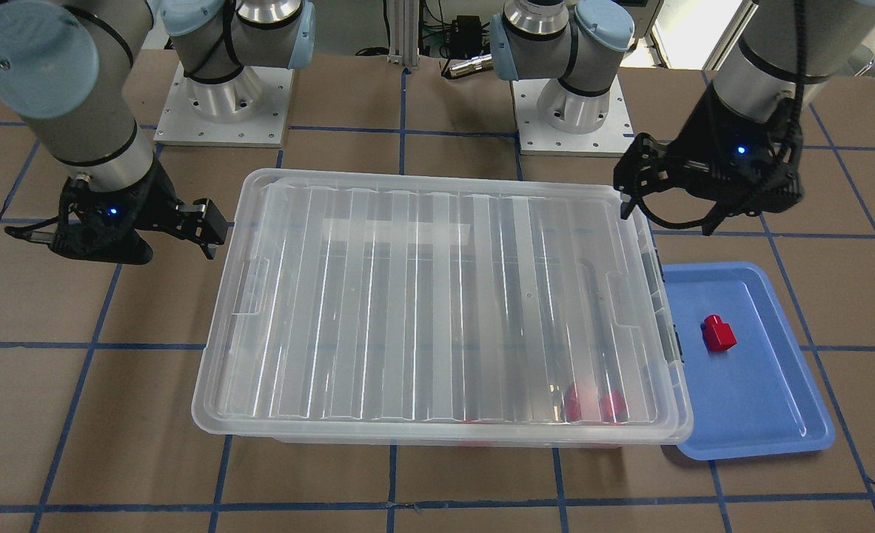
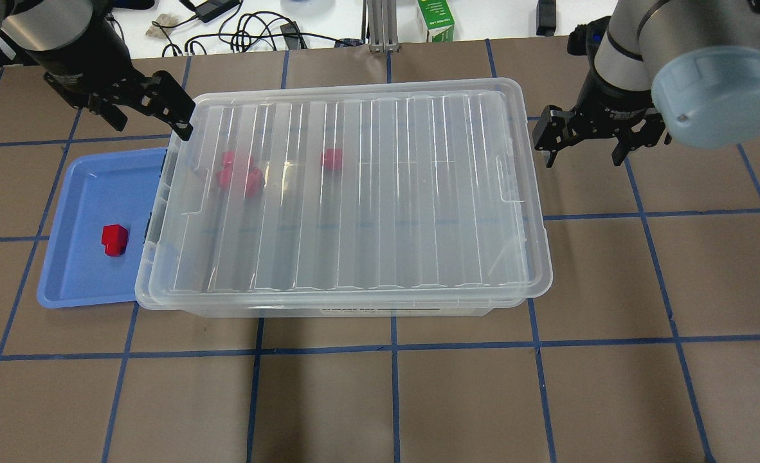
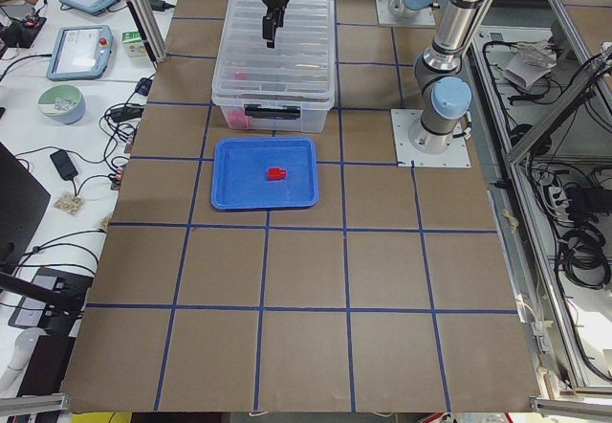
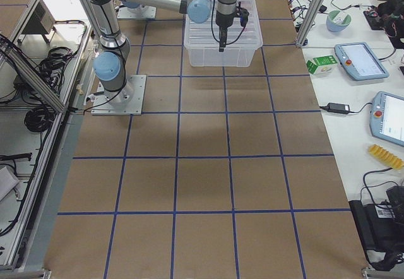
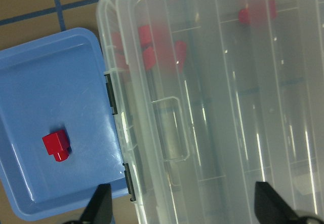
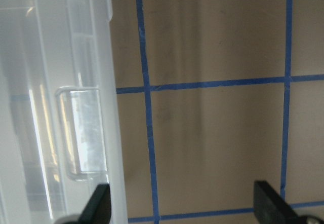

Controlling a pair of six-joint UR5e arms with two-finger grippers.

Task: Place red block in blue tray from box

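Red block [image 2: 114,239]: small, glossy, with a stepped nub, lying alone in the blue tray [image 2: 81,270]. The tray sits on the desk [image 2: 418,399], just beside the box [image 2: 354,193] at its latched end. The ribbed lid lies over the box and covers three further red blocks [image 2: 238,173]. Left gripper [image 2: 155,127]: fingers apart, empty, above the box corner nearest the tray. Right gripper [image 2: 584,154]: fingers apart, empty, beside the opposite end.

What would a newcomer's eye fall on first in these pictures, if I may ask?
The big lidded clear box mid-table, red blocks blurred inside it. Then the lone red block in the blue tray at the box's left end, and the open left gripper and right gripper by its two ends.
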